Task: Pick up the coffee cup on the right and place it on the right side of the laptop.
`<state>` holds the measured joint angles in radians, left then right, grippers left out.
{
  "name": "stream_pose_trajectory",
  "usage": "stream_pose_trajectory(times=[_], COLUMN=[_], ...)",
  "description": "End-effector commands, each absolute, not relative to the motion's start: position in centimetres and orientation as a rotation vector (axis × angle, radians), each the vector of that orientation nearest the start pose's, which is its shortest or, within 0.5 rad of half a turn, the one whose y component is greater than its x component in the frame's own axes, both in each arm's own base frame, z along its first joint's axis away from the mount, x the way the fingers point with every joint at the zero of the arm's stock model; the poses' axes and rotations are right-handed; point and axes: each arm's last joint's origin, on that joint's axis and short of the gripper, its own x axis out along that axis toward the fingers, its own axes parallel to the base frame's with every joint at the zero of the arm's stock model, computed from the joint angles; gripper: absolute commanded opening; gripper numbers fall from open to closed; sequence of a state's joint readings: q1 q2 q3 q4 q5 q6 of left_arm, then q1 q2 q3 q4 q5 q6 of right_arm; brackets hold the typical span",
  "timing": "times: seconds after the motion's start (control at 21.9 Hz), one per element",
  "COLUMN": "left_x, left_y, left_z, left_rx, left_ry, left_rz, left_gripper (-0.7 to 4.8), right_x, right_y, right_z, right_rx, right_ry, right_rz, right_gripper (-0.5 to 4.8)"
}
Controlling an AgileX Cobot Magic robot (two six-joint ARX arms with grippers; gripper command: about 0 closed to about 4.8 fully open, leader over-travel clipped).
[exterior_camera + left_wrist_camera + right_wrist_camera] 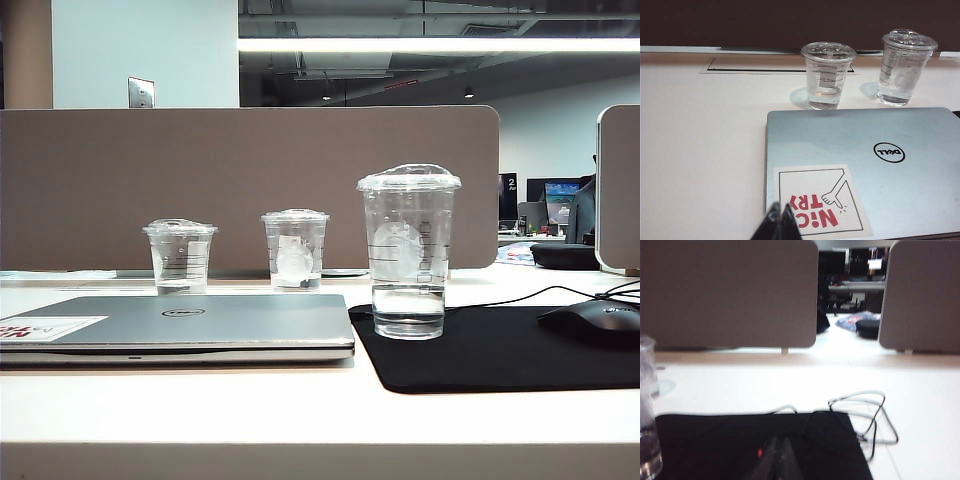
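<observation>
We read the coffee cup (pixel 409 250) as already set upright on the black mat (pixel 500 350), just at 3 o'clock of the laptop (pixel 180 325). Left tool (pixel 780 220) and right tool (pixel 777 460) both pinched closed, nothing held. Best now: keep arms parked, clear of cup and mouse (pixel 595 322).

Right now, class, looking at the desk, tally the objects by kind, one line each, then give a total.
Clear plastic cups: 3 (coffee cup, mid-height cup, shortest cup)
Laptop: 1
Black mouse pad: 1
Black mouse: 1
Robot hands: 2 (left hand, right hand), both shut and empty
Total: 8
</observation>
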<state>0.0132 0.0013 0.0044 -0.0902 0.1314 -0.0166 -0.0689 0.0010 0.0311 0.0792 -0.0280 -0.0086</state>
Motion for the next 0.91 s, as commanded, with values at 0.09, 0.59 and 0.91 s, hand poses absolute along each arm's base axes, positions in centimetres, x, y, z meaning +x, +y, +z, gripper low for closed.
stream_pose_trajectory(times=[0.09, 0.59, 0.91], left_x=[9.68, 9.68, 9.68], left_y=[-0.26, -0.26, -0.26], left_z=[15.81, 15.81, 15.81], left_rx=[-0.021, -0.021, -0.021], left_ry=[0.076, 0.076, 0.076], left_rz=[-0.121, -0.121, -0.121], left_gripper=[-0.05, -0.05, -0.05], right_x=[9.65, 9.72, 9.72], right_y=[-0.35, -0.32, -0.32], right_z=[17.53, 17.15, 17.15], right_rx=[-0.011, 0.003, 0.002], right_ry=[-0.094, -0.08, -0.08], right_rz=[-0.021, -0.039, -0.038], right_gripper=[-0.06, -0.06, -0.06])
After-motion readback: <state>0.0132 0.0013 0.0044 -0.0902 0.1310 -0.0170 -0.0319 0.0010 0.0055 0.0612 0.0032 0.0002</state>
